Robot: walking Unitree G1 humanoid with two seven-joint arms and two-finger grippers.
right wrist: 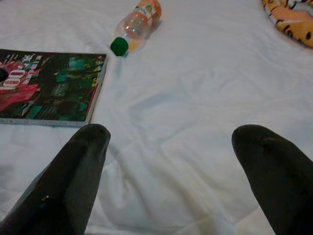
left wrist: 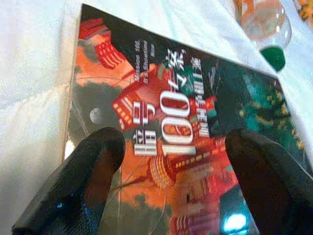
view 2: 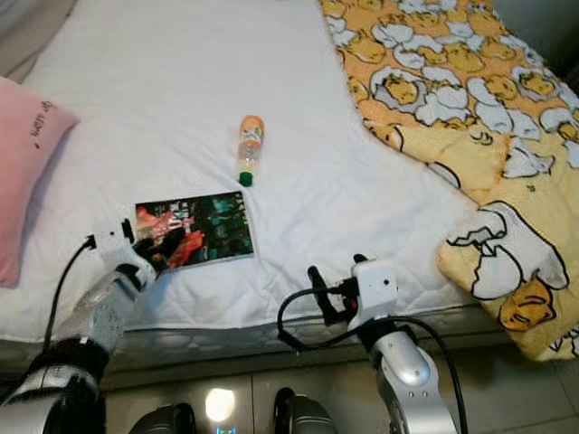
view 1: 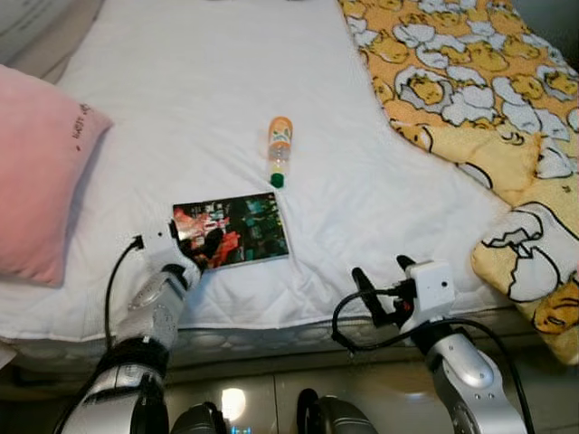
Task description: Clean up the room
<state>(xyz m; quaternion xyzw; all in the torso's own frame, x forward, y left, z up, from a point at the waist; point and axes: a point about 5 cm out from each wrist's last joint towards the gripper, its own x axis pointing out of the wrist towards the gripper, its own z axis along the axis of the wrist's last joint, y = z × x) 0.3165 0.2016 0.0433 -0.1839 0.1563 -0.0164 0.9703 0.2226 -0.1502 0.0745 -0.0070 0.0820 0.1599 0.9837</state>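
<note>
Bottle (view 1: 280,150) lying capped, book (view 1: 232,230) beside

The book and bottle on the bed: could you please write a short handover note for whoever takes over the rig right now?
Left tool: open, over the near left corner of the book, nothing gripped yet.
Right tool: open and empty, at the near edge of the bed, right of the book.
The book lies flat near the bed edge; the bottle lies on its side just beyond it, green cap toward the book. Pink pillow at left, duck-print blanket at right.
Done: nothing removed.
Left: grip the book, then clear the bottle.
</note>
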